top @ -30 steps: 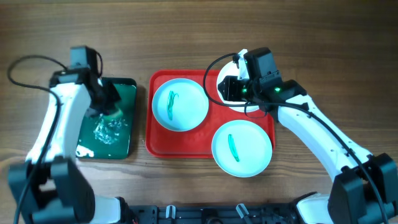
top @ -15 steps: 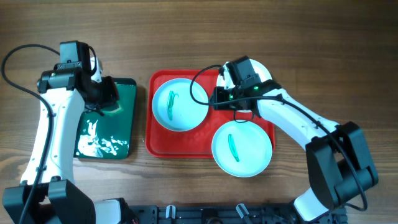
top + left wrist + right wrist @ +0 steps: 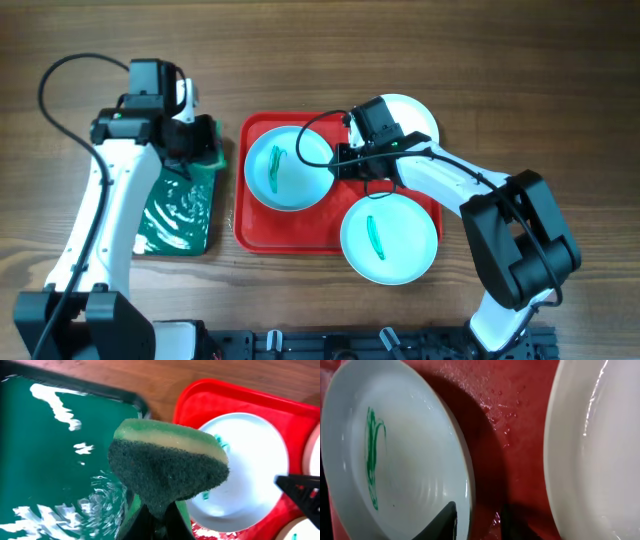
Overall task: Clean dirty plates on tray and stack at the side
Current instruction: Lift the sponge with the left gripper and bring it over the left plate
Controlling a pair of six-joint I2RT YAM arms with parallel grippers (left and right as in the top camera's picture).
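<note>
Left plate (image 3: 290,170), near-right plate (image 3: 390,240) and far-right plate (image 3: 412,112): three in all, round, white and glossy, with faint concentric ridges in the well. The first two each bear one teal-green smear (image 3: 372,455). The exposed part of the third is plain white, and the right arm covers the rest.

The left plate lies wholly inside the one red tray (image 3: 242,205), a wet plastic rectangle with rounded corners and a raised rim. The other two overlap its right-hand corners.

The right end effector (image 3: 479,521) is parted. One dark finger sits over the left plate's right rim and the other over the red floor beside it, so nothing is grasped.

The left end effector (image 3: 157,522) is closed on one sponge (image 3: 167,467), which has a green top, a yellow core and a dark scouring face. It is held above the far right of one black-rimmed green tray (image 3: 170,225) holding clear water.

Both trays rest on a wood-grain surface (image 3: 540,60).
</note>
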